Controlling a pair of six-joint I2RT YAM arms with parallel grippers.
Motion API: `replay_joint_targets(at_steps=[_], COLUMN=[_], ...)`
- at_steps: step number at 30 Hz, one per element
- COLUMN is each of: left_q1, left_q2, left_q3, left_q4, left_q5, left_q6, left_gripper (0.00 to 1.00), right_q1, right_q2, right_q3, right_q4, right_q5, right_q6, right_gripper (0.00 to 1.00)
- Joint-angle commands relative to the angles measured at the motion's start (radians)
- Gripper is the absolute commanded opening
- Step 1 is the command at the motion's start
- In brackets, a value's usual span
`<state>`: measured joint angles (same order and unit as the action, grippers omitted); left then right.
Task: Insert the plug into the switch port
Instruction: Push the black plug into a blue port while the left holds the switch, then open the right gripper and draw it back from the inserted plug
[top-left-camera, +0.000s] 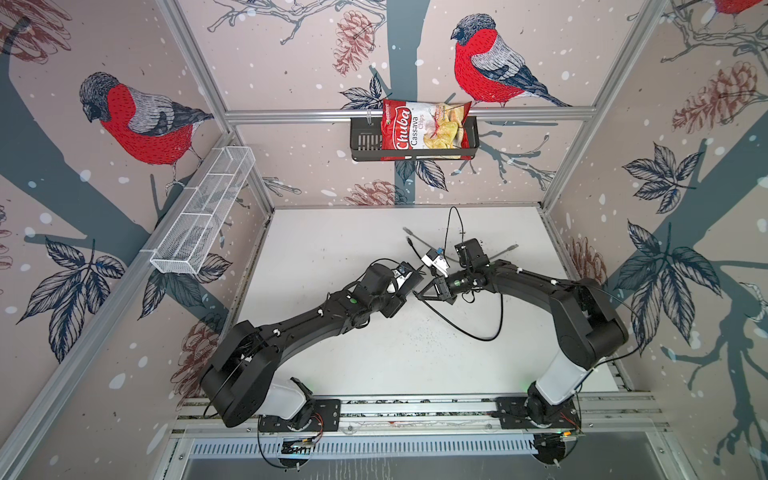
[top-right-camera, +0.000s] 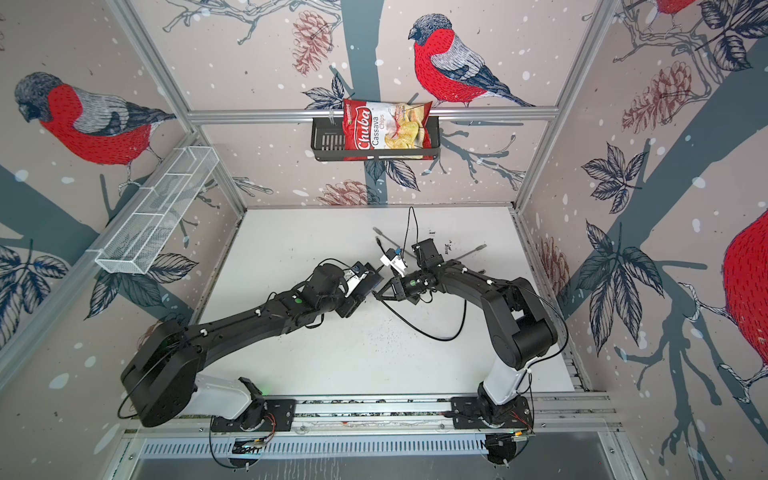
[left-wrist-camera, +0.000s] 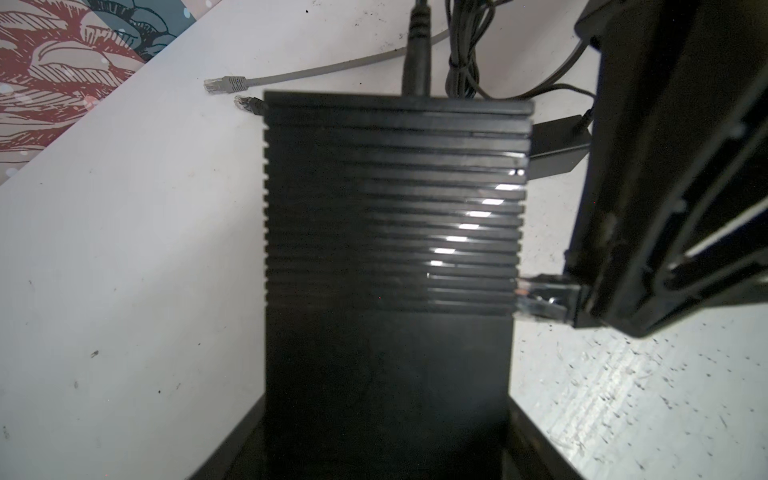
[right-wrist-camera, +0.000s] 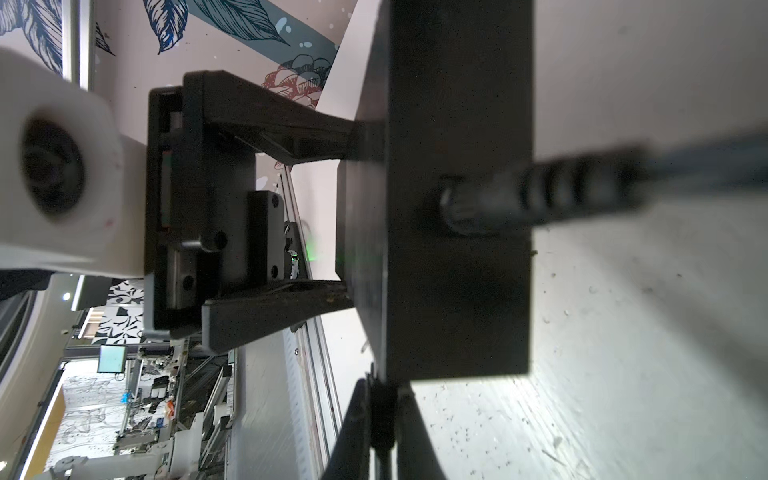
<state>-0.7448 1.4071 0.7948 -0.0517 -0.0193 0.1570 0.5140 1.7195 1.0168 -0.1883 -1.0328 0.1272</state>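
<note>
The switch is a flat black box with a ribbed top (left-wrist-camera: 390, 216), held off the white table with my left gripper (left-wrist-camera: 384, 436) shut on its two long sides. In both top views that gripper (top-left-camera: 405, 291) meets my right gripper (top-left-camera: 417, 294) at mid-table. My right gripper (right-wrist-camera: 380, 399) is shut on the black boot of the plug. The plug's clear tip (left-wrist-camera: 540, 299) touches the box's long edge. The switch port itself is hidden on that edge. A round power lead (right-wrist-camera: 540, 195) is plugged into the box's short end.
The plug's black cable (top-left-camera: 478, 336) loops over the table under the right arm. A black power adapter (top-left-camera: 469, 251) and loose grey network cables (top-left-camera: 415, 239) lie behind the grippers. A chips bag (top-left-camera: 424, 131) sits in a back-wall basket, and a wire basket (top-left-camera: 203, 212) hangs on the left wall.
</note>
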Motion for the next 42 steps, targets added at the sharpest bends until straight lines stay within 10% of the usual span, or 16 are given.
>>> replay_joint_targets(at_steps=[1, 18, 31, 42], left_q1=[-0.029, -0.037, -0.043, -0.006], left_q2=[-0.006, -0.035, -0.026, 0.097], left_q3=[0.0, -0.024, -0.006, 0.042], left_q4=[0.036, 0.116, 0.101, -0.007], left_q5=[0.417, 0.433, 0.474, 0.257], left_q6=[0.066, 0.041, 0.055, -0.09], left_gripper=[0.0, 0.0, 0.0, 0.0], right_q1=[0.002, -0.006, 0.0, -0.019], right_q2=[0.01, 0.007, 0.068, 0.078], right_q3=[0.031, -0.024, 0.07, 0.095], right_q4=[0.303, 0.609, 0.457, 0.245], right_q5=[-0.003, 0.002, 0.04, 0.188], right_q6=[0.005, 0.286, 0.199, 0.079], right_gripper=[0.0, 0.0, 0.0, 0.27])
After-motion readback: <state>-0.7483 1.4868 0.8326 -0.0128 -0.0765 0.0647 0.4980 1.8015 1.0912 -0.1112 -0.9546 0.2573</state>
